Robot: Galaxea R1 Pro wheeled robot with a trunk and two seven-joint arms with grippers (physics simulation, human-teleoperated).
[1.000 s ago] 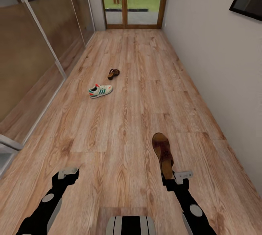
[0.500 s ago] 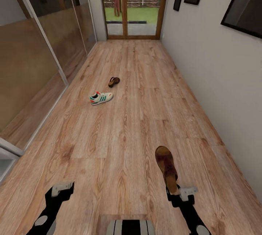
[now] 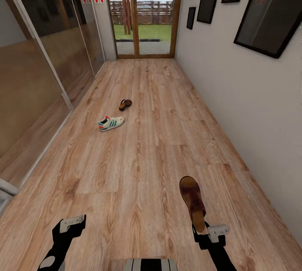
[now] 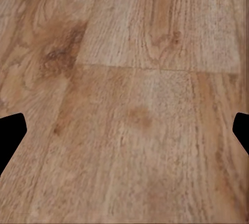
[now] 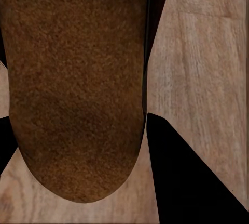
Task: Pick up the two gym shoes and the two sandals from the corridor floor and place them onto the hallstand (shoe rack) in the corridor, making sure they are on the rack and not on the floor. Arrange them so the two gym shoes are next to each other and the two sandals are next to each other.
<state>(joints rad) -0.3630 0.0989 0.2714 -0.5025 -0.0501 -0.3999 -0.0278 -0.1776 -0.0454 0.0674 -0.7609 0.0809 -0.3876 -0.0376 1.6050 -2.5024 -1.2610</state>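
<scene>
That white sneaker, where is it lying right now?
In the head view the gym shoe lies on the corridor floor, left of centre toward the glass wall, just nearer the robot than a brown sandal.

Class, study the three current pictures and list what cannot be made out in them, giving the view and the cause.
- Far sandal, head view: too small to read its straps.
- Gym shoe, head view: too small for fine detail.
- Held sandal, right wrist view: cut off by the picture's top edge.
- Left gripper, left wrist view: fingers cut off at the side edges.
</scene>
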